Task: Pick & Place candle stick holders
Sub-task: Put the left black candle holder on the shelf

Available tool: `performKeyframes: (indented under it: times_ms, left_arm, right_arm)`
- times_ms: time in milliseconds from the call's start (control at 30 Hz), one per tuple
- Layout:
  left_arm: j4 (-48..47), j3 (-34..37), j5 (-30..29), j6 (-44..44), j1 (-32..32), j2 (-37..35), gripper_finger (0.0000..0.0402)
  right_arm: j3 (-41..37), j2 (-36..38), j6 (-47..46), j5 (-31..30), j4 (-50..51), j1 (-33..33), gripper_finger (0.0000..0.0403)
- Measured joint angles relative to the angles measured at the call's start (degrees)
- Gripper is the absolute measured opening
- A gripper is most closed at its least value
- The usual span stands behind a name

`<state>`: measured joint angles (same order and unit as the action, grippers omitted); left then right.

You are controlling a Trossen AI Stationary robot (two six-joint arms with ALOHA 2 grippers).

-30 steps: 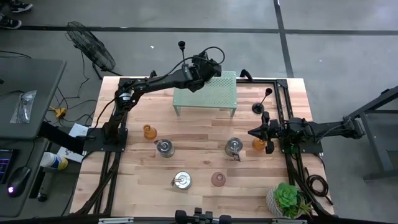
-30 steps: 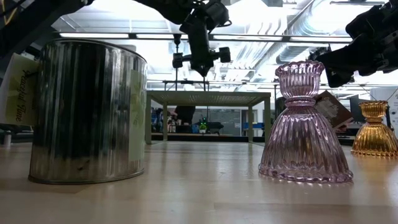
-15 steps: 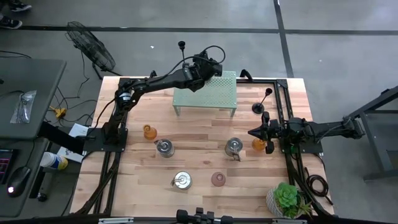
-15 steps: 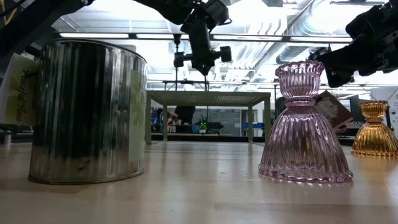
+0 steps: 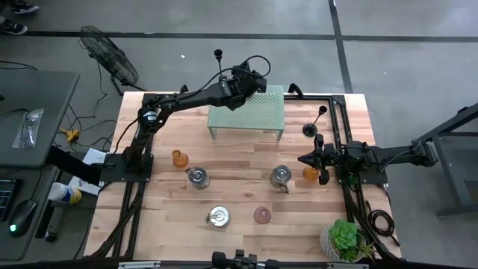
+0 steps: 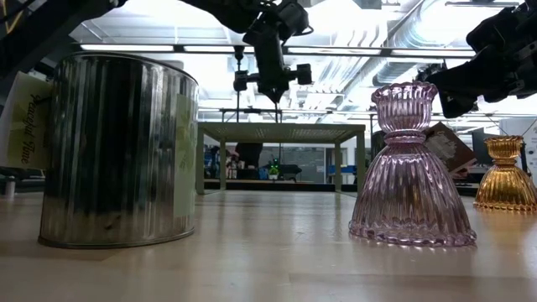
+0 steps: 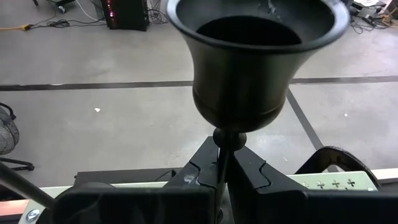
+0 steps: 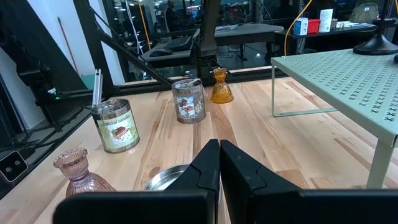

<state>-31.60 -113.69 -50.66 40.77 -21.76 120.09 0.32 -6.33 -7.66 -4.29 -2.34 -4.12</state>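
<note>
Left gripper (image 7: 221, 180) fingers clamped on candlestick (image 7: 252, 62) stem, just under the cup; held upright over middle of green rack's (image 5: 250, 112) back edge. Second candlestick (image 5: 314, 123) on table right of rack. Right gripper (image 8: 219, 163) pinched shut, empty, above table's right side.

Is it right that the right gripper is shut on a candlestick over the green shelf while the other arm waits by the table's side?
No, it is the left gripper that is shut on the candlestick over the green shelf, as the high view shows. The right gripper is the one waiting, shut and empty, by the table's side.
</note>
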Motion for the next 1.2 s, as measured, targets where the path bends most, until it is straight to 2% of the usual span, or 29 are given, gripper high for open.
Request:
performKeyframes:
  times_ms: [333,567,1200]
  left_arm:
    - [-0.03,0.00,0.18,0.00,0.00,0.00,0.0020]
    - [-0.02,0.00,0.14,0.00,-0.02,0.00,0.0010]
    - [0.11,0.00,-0.86,0.00,-0.02,0.02,0.0016]
  right_arm:
    - [0.00,0.02,-0.02,0.00,-0.01,0.00,0.0004]
    - [0.00,0.02,0.00,0.00,-0.01,0.00,0.0004]
    - [0.00,0.01,-0.01,0.00,0.00,0.00,0.0004]
